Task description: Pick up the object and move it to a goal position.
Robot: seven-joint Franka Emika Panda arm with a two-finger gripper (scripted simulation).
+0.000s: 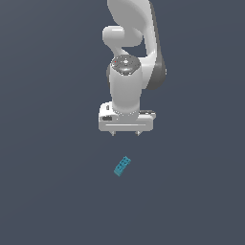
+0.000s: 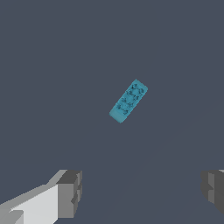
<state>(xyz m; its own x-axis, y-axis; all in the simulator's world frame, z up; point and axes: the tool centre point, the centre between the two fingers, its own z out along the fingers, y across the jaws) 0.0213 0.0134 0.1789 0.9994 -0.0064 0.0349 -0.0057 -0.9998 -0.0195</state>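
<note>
- The object (image 1: 122, 166) (image 2: 128, 100) is a small, flat, teal-blue rectangular block with darker marks on its top face.
- It lies flat on the dark worktop, turned diagonally.

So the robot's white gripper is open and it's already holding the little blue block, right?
Not quite. The gripper is white and open, but it isn't holding the teal-blue block. The exterior view shows the block apart from the gripper, lower in the picture. In the wrist view the block lies well away from the fingers, with nothing between them.
</note>
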